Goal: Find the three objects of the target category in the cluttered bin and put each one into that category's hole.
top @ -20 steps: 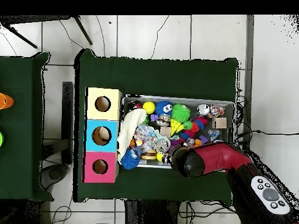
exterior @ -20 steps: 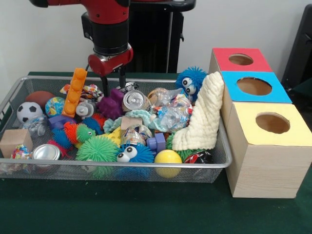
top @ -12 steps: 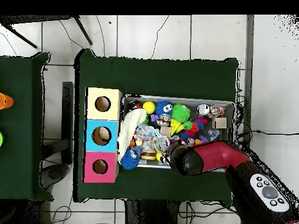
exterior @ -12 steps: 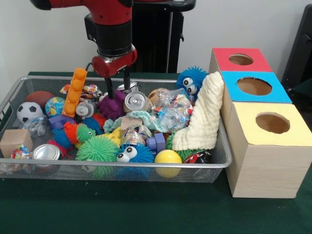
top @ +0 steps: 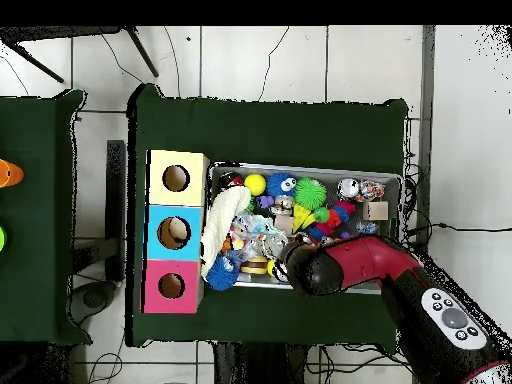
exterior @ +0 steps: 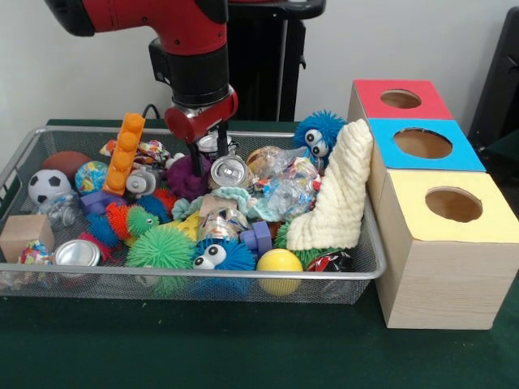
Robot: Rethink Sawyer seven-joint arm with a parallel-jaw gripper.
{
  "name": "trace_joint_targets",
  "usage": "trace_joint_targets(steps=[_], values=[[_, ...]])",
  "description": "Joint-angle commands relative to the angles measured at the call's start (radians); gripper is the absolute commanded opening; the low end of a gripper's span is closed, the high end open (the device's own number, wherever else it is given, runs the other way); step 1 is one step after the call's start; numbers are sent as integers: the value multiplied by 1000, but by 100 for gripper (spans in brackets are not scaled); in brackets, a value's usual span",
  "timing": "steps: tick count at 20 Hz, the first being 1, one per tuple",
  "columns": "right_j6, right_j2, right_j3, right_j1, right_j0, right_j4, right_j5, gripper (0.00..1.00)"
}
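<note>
Green table: can (exterior: 229, 171) just beneath jaws.

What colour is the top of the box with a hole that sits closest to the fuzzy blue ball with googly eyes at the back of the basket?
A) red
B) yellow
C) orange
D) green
A: in the front view the blue fuzzy ball sits at the basket's back corner, right beside the red-topped box; the yellow-topped box is at the other end of the row.
</note>
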Motion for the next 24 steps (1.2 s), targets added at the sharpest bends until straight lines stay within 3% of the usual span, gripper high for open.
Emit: trace_joint_targets(steps=[1, 15, 21, 22, 24], values=[[-289, 47, -95, 83, -23, -110, 57, 100], [-228, -43, -116, -11, 35, -145, 185, 100], [-215, -63, -125, -15, 68, -163, 213, 100], [-215, -68, -128, -16, 75, -168, 219, 0], [-255, -48, -119, -11, 67, -163, 217, 0]])
